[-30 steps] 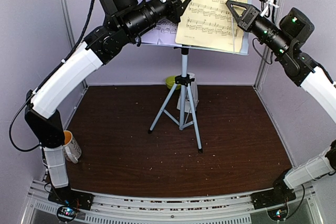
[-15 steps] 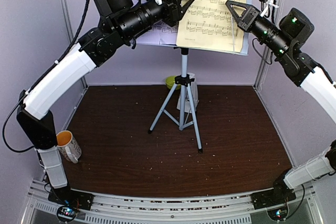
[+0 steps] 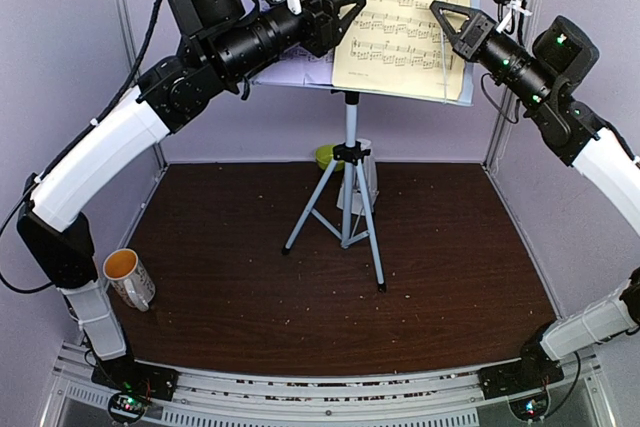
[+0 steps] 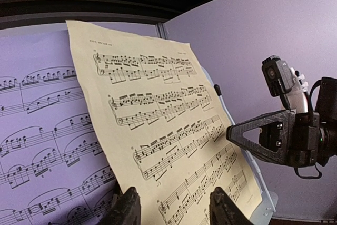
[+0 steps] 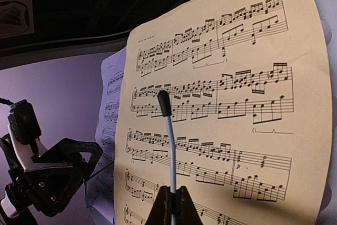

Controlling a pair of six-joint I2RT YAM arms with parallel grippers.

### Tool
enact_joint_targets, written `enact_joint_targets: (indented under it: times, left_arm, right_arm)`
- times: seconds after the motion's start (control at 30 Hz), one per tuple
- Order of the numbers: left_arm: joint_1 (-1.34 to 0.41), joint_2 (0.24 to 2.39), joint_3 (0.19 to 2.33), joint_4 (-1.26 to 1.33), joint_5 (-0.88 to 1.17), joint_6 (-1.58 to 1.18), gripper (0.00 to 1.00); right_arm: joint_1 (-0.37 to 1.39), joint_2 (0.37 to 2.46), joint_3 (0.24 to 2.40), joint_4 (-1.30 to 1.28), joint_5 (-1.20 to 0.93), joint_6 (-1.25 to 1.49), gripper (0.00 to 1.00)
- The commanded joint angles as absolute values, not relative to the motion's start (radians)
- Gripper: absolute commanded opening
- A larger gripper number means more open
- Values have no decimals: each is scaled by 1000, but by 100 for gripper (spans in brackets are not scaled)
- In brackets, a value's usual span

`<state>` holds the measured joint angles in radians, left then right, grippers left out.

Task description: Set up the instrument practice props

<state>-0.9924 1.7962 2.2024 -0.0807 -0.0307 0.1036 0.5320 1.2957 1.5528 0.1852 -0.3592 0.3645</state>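
Observation:
The music stand [image 3: 350, 197] stands mid-table on its silver tripod. Its desk holds a lavender page [image 3: 300, 59] on the left and a yellow page [image 3: 400, 27] on the right. My left gripper [image 3: 350, 9] is open at the yellow page's left edge; in the left wrist view [image 4: 174, 204] the yellow page [image 4: 158, 130] lies just beyond its spread jaws. My right gripper [image 3: 437, 9] is shut on the stand's thin page-holder arm [image 5: 169, 140], which lies across the yellow page [image 5: 237, 130]. A whitish metronome [image 3: 368, 182] is partly hidden behind the tripod.
A white mug [image 3: 128, 277] with an orange inside stands at the left edge by the left arm's base. A small green bowl [image 3: 326, 155] sits at the back behind the tripod. Lavender walls close in the back and sides.
My left arm has drawn back to the left, uncovering more of the mug. The right arm has not moved.

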Motion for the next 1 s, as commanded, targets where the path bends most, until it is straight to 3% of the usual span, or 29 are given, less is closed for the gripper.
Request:
enact_joint_targets:
  times: [0.0, 0.27, 0.53, 0.77, 0.97]
  left_arm:
    - [-1000, 1767, 2198, -64, -47, 112, 42]
    - [-1028, 1755, 2176, -76, -128, 141, 40]
    - [-1095, 1692, 2104, -94, -391, 261, 24]
    - [-1098, 1688, 2085, -118, -501, 260, 3]
    - [-1098, 1721, 2122, -162, -511, 252, 1]
  right_arm:
    - [528, 1264, 1544, 209, -365, 352, 0]
    - [528, 1267, 1546, 208, -364, 350, 0]
    - [528, 1261, 1543, 206, -358, 347, 0]
    - [528, 1258, 1540, 206, -355, 344, 0]
    - [528, 1259, 1543, 206, -356, 344, 0]
